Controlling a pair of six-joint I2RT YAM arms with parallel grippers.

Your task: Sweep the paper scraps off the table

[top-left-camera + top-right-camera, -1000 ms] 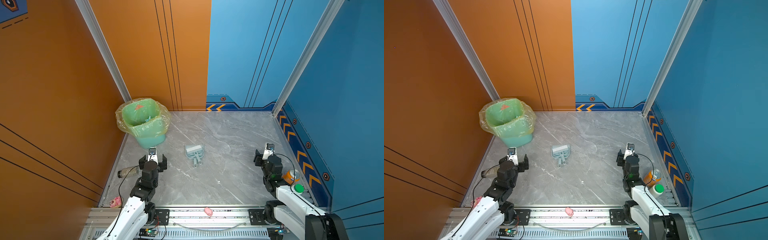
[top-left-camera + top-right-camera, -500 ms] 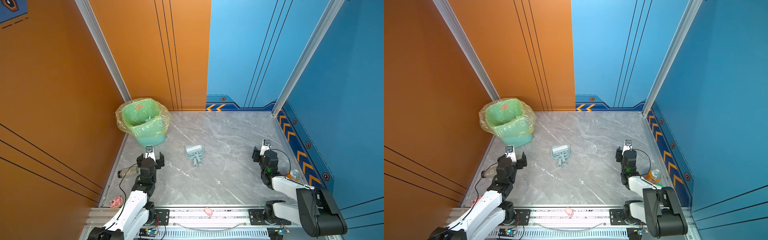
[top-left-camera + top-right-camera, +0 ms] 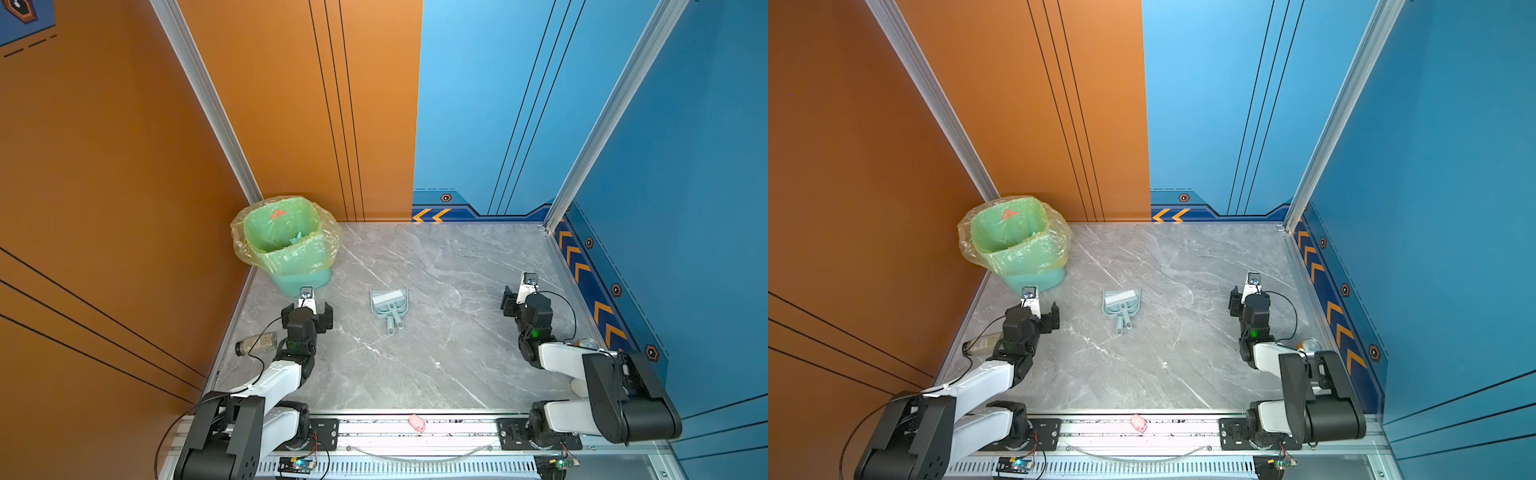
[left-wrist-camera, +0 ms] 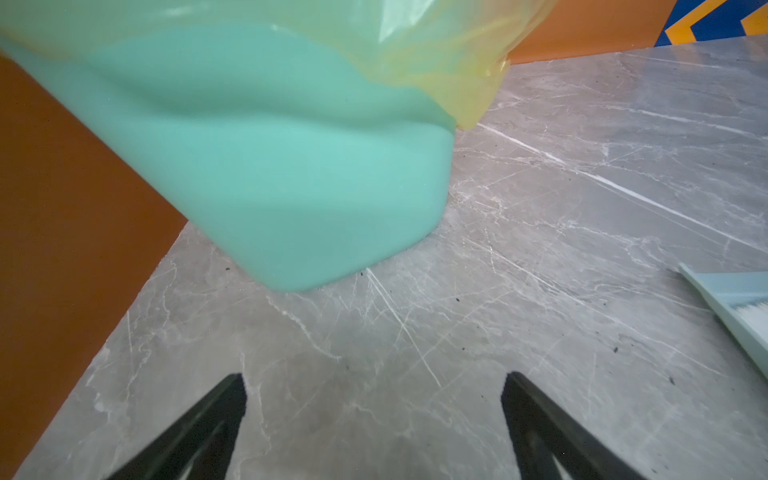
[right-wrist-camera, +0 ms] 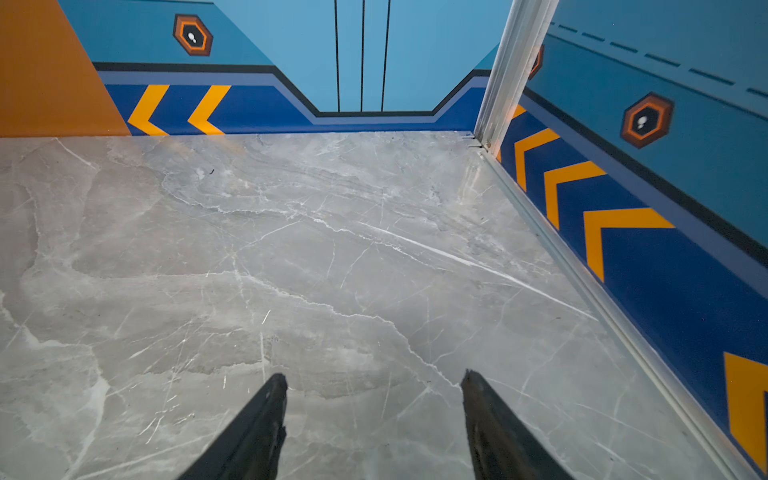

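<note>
The grey marble table (image 3: pixel 436 270) shows no loose paper scraps in any view. The only paper scraps in sight lie inside the green bin (image 3: pixel 291 253): an orange piece (image 3: pixel 277 214) and small blue bits (image 3: pixel 297 237). My left gripper (image 3: pixel 307 309) hovers low just in front of the bin, open and empty; in the left wrist view its fingers (image 4: pixel 232 399) frame bare marble. My right gripper (image 3: pixel 521 297) stands near the right wall, also open and empty, with only marble ahead of it (image 5: pixel 374 375).
A grey-blue dustpan with its brush (image 3: pixel 390 305) lies mid-table between the arms. A clear bottle (image 3: pixel 255 344) lies by the left edge, a can (image 3: pixel 587 343) sits by the right wall, and a pink pig toy (image 3: pixel 417 423) rests on the front rail.
Both arms have folded down toward the front rail, with the grippers staying open and shifting only slightly. The right arm now covers the orange and green-capped items by the right wall.
</note>
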